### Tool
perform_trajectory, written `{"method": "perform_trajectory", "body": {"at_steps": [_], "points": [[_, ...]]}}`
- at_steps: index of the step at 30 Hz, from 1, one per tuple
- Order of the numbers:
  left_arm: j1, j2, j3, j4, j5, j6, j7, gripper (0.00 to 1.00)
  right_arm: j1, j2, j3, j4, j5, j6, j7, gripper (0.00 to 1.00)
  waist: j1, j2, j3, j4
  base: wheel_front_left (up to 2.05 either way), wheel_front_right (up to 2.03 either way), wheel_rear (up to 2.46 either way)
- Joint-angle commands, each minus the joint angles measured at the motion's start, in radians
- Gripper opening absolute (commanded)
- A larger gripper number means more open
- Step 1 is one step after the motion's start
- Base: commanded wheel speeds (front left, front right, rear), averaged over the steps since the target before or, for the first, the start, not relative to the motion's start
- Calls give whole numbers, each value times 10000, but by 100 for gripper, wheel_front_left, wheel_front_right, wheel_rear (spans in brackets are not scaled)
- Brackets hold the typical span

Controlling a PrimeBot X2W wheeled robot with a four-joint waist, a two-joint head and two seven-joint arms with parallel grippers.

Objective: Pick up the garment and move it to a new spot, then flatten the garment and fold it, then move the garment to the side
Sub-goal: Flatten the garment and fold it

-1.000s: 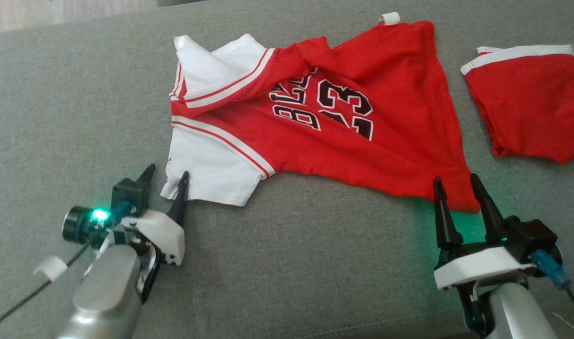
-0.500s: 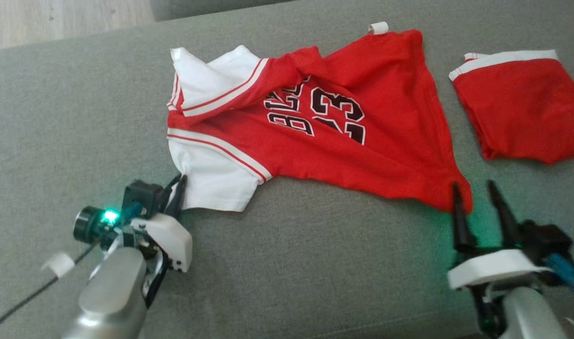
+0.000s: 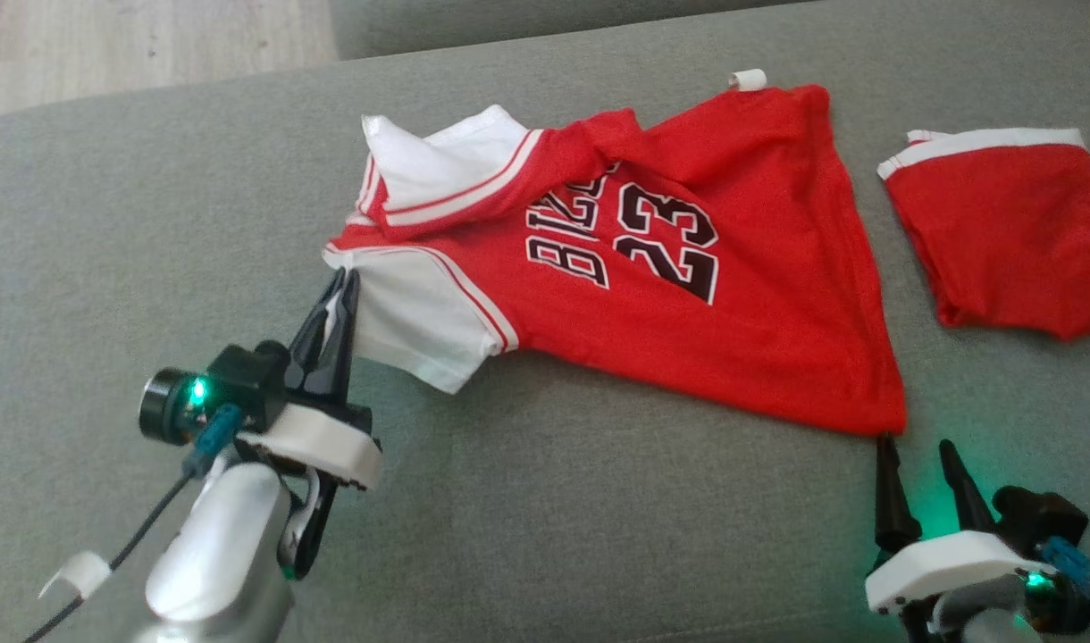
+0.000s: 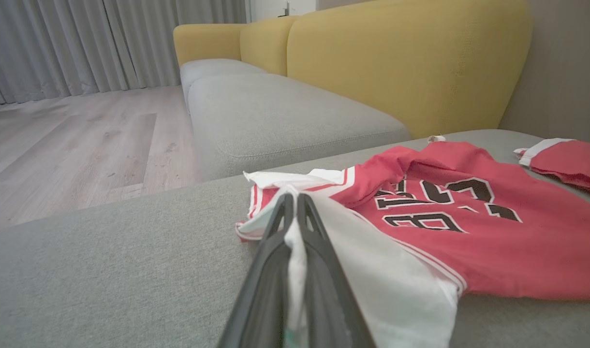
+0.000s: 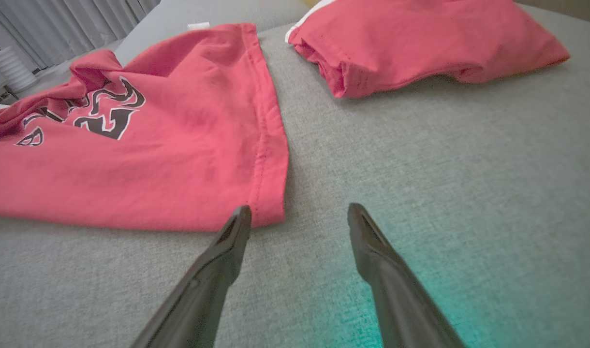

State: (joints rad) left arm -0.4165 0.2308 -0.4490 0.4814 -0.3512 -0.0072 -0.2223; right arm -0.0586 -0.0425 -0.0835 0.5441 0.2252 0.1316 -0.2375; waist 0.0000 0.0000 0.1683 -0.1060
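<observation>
garment (image 3: 652, 295) | long axis left-right, hem (image 3: 862, 286) right | left hand (image 3: 347, 277) pinching white sleeve (image 3: 411, 330) | right hand (image 3: 915, 442) spread

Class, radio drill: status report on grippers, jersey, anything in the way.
Left gripper shut on white sleeve of jersey. Right gripper open by hem corner, holding nothing. Second red garment lies apart, right side.

Head view looks steeply down over the whole red-and-white numbered jersey (image 3: 733, 339) on the grey fabric cushion (image 3: 554, 500), while both wrist views sit low and close, left facing its white sleeve (image 4: 401, 299), right its red hem corner (image 5: 268, 208).
</observation>
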Motion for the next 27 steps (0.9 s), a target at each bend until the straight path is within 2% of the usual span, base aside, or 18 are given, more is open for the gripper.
{"method": "perform_trajectory", "body": {"at_steps": [1,13,14,16,21,27], "points": [[-169,295,411,-397,-35,75,-95,0,-412,-78,228,-123,81,-9,-37,100,0,0,-35,86,0,0,0],[205,465,255,-1462,-95,215,230,0,-1071,-78,667,1274,215,-9,180,100,0,0,-57,366,0,0,0],[219,478,252,-1512,-103,229,247,0,-1107,-78,747,1355,230,-9,209,73,0,0,-58,370,0,0,0],[245,507,252,-1589,-122,256,278,0,-1158,-78,916,1479,237,-9,253,0,0,0,-73,371,0,0,0],[371,508,316,-1668,-290,304,277,0,-1250,-78,1267,1305,505,-9,106,0,0,0,-278,382,0,0,0],[482,446,633,-1900,-844,232,221,0,-1544,-78,1127,56,355,-9,-137,0,0,0,-747,393,0,0,0]]}}
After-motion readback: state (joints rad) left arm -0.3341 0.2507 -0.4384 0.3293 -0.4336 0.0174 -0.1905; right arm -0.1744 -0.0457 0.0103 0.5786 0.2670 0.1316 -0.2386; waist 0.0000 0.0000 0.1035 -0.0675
